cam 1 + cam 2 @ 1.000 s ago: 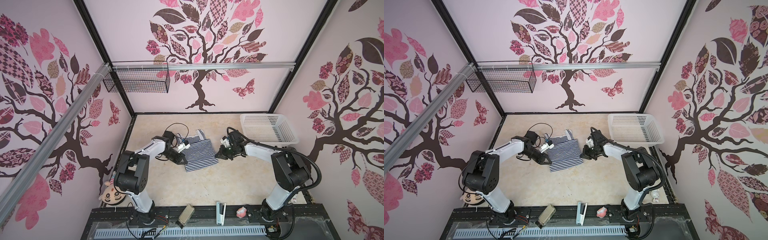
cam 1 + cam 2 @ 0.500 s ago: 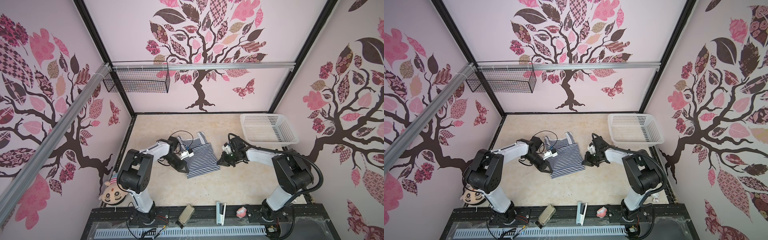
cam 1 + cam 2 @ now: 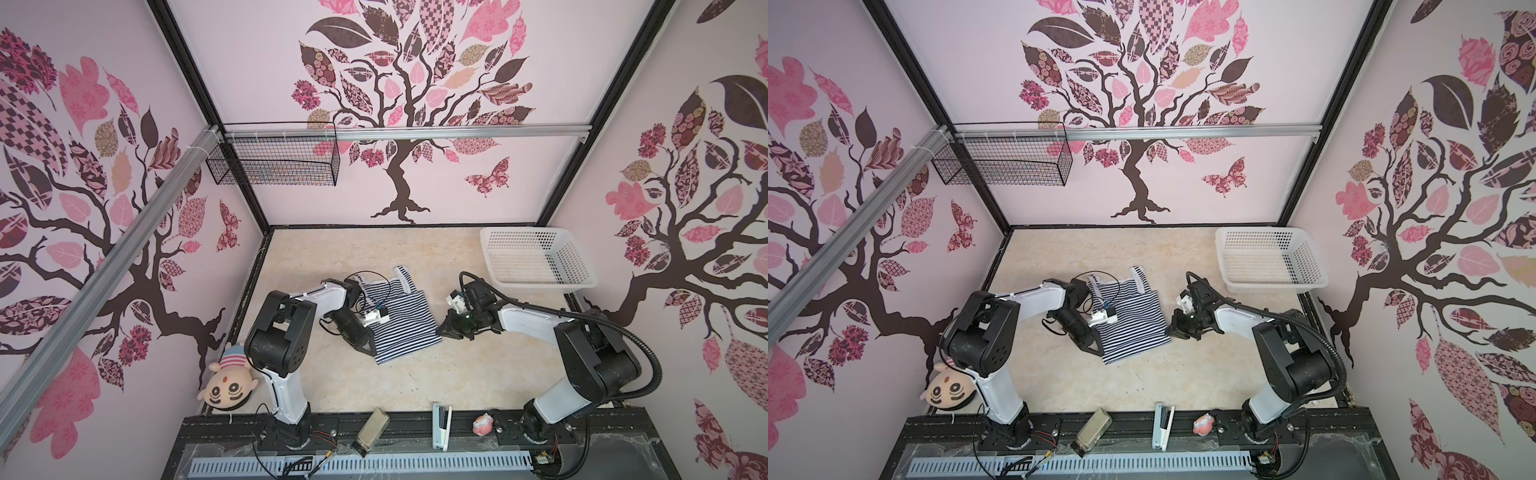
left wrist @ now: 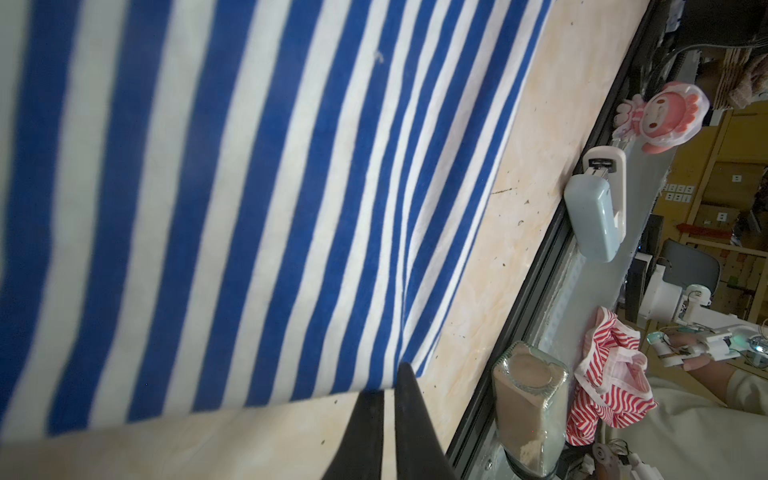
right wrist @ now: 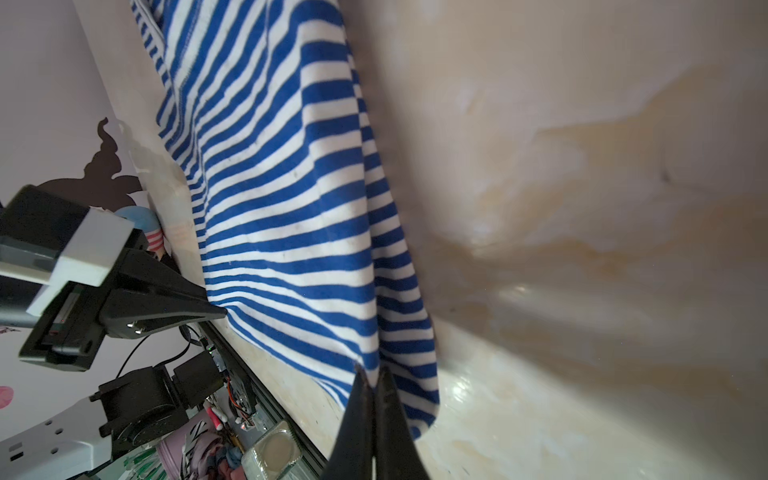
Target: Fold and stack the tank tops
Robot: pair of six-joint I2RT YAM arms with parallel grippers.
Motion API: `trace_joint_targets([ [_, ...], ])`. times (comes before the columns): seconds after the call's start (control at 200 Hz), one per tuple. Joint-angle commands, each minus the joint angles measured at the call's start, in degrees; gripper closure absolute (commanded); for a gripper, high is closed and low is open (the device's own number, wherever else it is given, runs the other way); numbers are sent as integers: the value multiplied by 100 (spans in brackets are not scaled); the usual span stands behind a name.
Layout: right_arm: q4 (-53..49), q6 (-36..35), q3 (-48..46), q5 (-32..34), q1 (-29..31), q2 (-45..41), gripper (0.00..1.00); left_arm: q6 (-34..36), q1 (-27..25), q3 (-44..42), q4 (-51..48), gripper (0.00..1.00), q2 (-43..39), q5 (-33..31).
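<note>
Navy-and-white striped tank top (image 3: pixel 405 328), spread out on table (image 3: pixel 457 374), straps rearward

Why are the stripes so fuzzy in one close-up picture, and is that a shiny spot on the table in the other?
Left wrist view: the tank top sits very close to the lens, so its nearest stripes smear, while the stapler looks crisp. Right wrist view: yes, light glares off the table, which is blurry there. Both top views: sharp and evenly lit.

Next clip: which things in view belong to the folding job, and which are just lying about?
Job: tank top, left gripper, right gripper.
Lying about: doll, stapler, jar, pink toy, wire basket, white basket (use unclear).
</note>
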Motion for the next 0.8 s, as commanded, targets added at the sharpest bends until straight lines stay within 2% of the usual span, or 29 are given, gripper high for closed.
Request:
trace_joint_targets([
  [0.0,52,51,-78,81,10,-5,95,164,-66,134,-204,89,154,-117],
  [0.085,105,51,-104,72,9,68,93,180,-82,150,-213,89,213,-148],
  [0.22,79,51,-59,95,4,163,80,217,-104,126,-254,89,172,-152],
  [0.275,34,40,-15,88,11,146,71,242,-104,99,-264,89,144,-189],
  [0.39,-389,-127,169,399,11,-53,59,287,-104,-15,-244,87,-62,-391],
  [0.55,-682,-164,305,611,11,-556,55,207,-63,-107,-149,74,-538,-504],
  [0.635,-707,-101,328,565,20,-694,54,89,-34,-8,-68,72,-646,-547],
  [0.796,-489,19,290,531,186,-823,64,-220,125,448,172,71,-593,-622],
])
